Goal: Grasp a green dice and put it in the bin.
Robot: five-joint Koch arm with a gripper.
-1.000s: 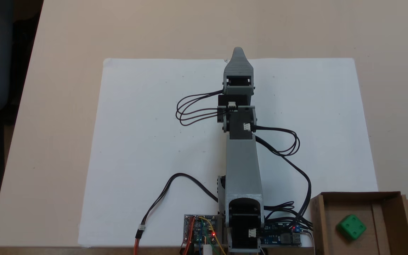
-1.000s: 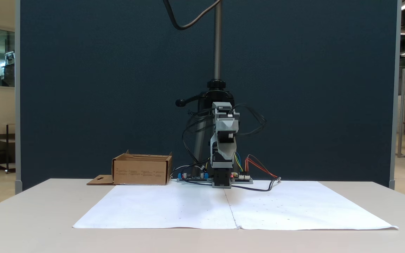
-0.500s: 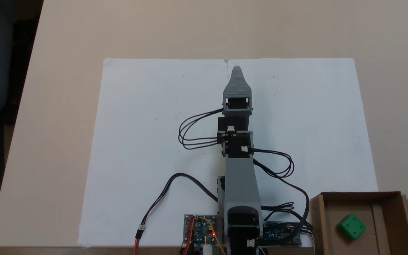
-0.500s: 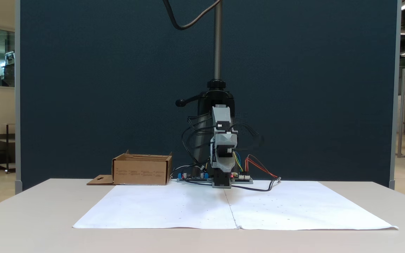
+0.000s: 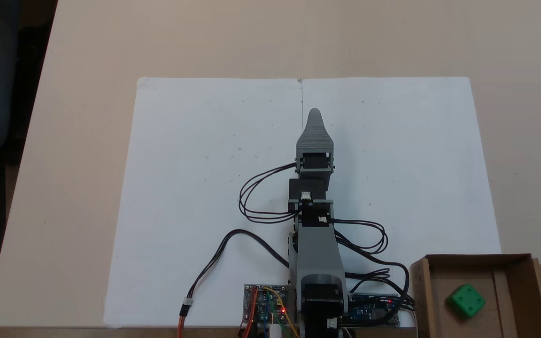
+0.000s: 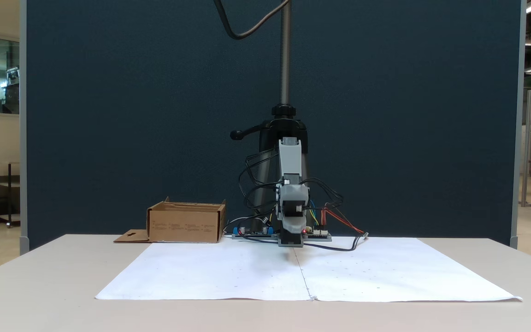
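The green dice (image 5: 465, 301) lies inside the bin (image 5: 510, 286), a shallow brown cardboard box at the lower right of a fixed view; its flap with a hang-hole sticks out to the right. In another fixed view the bin (image 6: 186, 225) stands at the left behind the paper, and its walls hide the dice. My gripper (image 5: 314, 116) points away from the base along the paper's centre fold, far from the bin. Only one grey tip shows from above. From the front the gripper (image 6: 292, 227) points level, well above the table, and its jaws cannot be made out.
A white paper sheet (image 5: 195, 188) covers the middle of the beige table (image 5: 87, 56). Circuit boards (image 5: 265, 305) and looping black cables (image 5: 233, 237) sit at the arm's base. A camera stand pole (image 6: 285, 55) rises behind it, before a dark blue partition (image 6: 109, 115).
The arm has folded back toward its base and come down. The gripper tip moved from the paper's far edge toward the sheet's middle. The dice and the bin stayed put.
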